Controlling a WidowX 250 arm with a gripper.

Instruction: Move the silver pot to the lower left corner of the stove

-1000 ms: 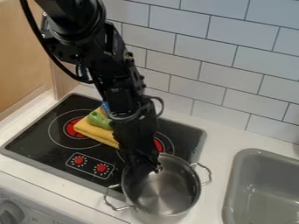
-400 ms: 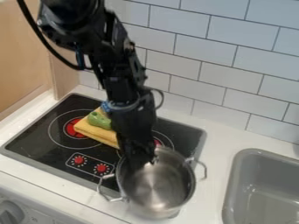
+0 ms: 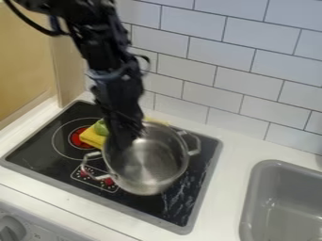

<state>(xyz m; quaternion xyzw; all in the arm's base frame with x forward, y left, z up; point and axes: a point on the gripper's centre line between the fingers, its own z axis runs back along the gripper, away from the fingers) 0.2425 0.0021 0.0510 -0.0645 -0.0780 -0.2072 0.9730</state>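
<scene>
The gripper (image 3: pixel 130 140) hangs over the middle of the stove, shut on the silver pot (image 3: pixel 149 165) at its upper-left rim. Held there, the pot seems raised above the black stove (image 3: pixel 39 147), tilted a little, with its open top and bare inside facing the camera. One handle juts out at its left over the control panel, the other at its upper right. The pot covers the right burner and part of the knobs.
On the stove's back left, a yellow cloth (image 3: pixel 93 137) and a green object (image 3: pixel 100 127) lie by the red left burner (image 3: pixel 79 137), just left of the gripper. A grey sink (image 3: pixel 283 200) is at the right, a tiled wall behind.
The gripper and the pot have moved together up and to the left in the view, from the stove's front right edge to over its middle.
</scene>
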